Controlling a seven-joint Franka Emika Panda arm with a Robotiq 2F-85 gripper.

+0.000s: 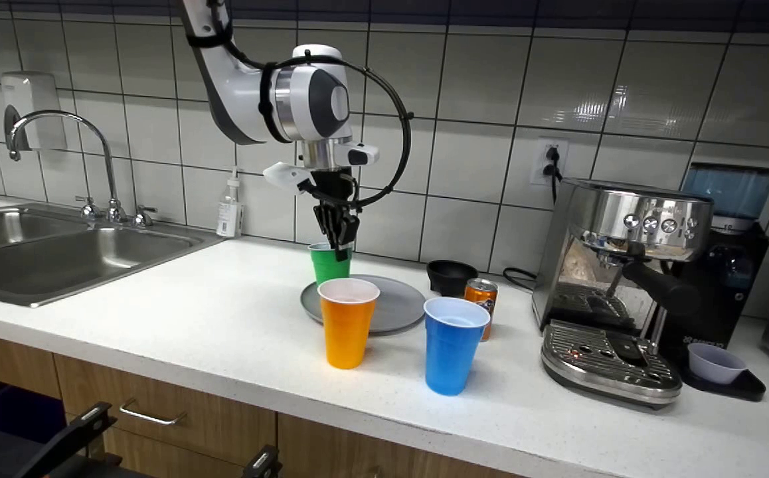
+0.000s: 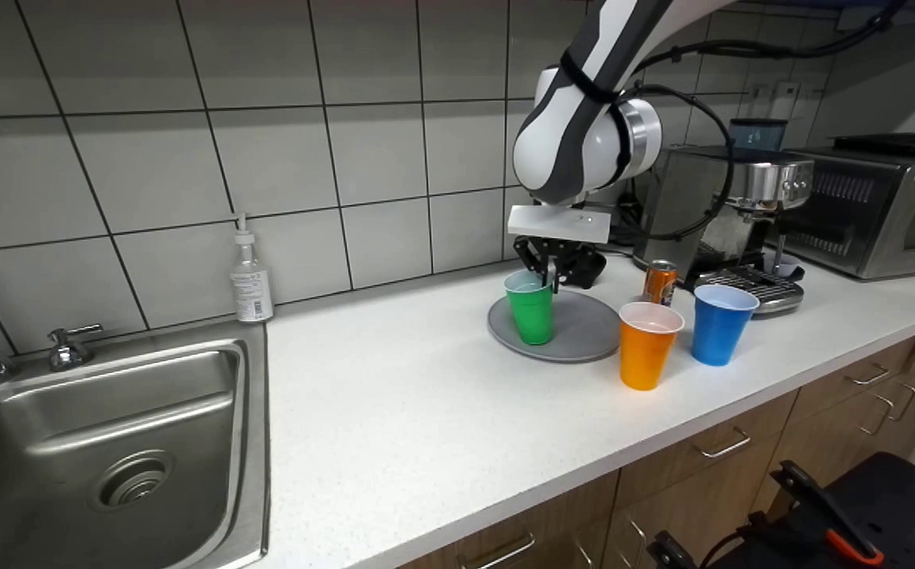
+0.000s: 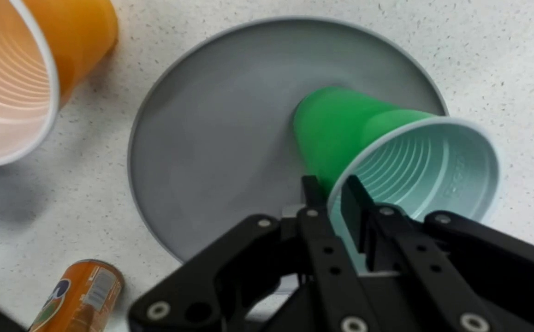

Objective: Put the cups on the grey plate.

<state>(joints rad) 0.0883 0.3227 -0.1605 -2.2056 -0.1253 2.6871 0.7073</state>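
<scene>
The green cup [image 2: 531, 316] stands on the grey plate [image 2: 584, 336], toward one side of it. My gripper [image 3: 330, 182] is open by a small gap, its fingers on either side of the cup's wall at the rim, one inside and one outside. In the wrist view the green cup [image 3: 331, 127] shows space between its rim and the inner finger. On the counter beside the plate is the orange cup [image 1: 346, 332], upright. The blue cup [image 1: 454, 352] also stands on the counter, farther from the plate; only a sliver of it enters the wrist view.
An orange can [image 1: 482, 295] and a short black cup [image 1: 451, 275] stand behind the blue cup. The coffee machine [image 1: 623, 219] is past them. A soap bottle [image 2: 250, 280] stands by the sink [image 2: 149, 379]. The tiled wall runs close behind the plate.
</scene>
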